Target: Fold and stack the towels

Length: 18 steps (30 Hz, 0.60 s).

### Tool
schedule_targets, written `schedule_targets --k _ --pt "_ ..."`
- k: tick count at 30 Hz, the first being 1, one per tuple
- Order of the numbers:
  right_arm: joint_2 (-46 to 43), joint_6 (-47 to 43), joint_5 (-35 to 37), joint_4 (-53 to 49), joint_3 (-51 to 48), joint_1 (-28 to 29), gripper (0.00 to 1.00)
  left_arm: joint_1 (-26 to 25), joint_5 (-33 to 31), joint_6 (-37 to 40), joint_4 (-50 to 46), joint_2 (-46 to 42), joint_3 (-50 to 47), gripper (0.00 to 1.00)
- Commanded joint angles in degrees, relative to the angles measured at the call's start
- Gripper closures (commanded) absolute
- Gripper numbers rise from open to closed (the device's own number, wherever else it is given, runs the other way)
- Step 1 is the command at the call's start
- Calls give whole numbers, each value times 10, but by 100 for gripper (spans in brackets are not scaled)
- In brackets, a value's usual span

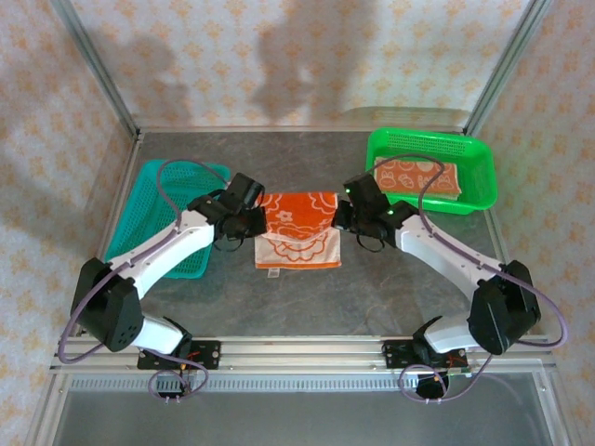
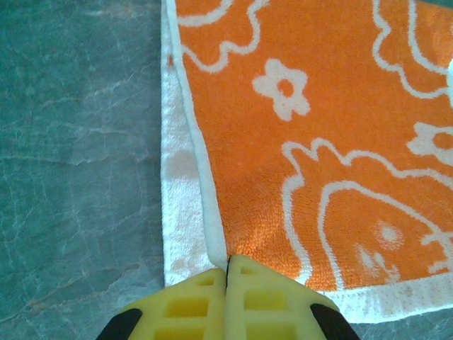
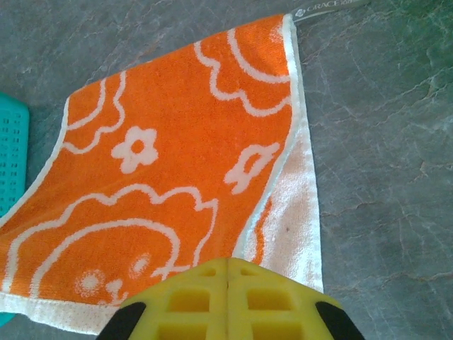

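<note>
An orange towel [image 1: 297, 226] with white cartoon outlines lies mid-table, its orange upper layer held over a paler layer beneath. My left gripper [image 1: 257, 226] is shut on the towel's left corner; in the left wrist view the yellow fingertips [image 2: 228, 263] pinch the white hem of the towel [image 2: 318, 142]. My right gripper [image 1: 340, 219] is shut on the right corner, its tips [image 3: 228, 263] meeting at the edge of the towel [image 3: 163, 191]. A second orange towel [image 1: 416, 177] lies folded in the green basket [image 1: 479, 172].
A teal mesh basket [image 1: 149, 209] lies flat at the left, under my left arm. The green basket stands at the back right. Metal frame posts and patterned walls enclose the grey tabletop [image 1: 372, 288].
</note>
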Motion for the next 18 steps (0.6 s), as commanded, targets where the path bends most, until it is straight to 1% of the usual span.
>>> schedule_targets --k 1,7,13,18 --pt "-7 16 7 3 -32 9 100 -6 -2 -20 6 -7 -35 100" --pt "20 15 38 16 -60 41 100 -17 3 -39 48 4 -87 100" --pt "45 27 37 34 -85 48 100 -39 2 -57 70 21 -114 100" --pt "51 31 36 45 -103 50 100 -45 3 -64 82 29 -130 100"
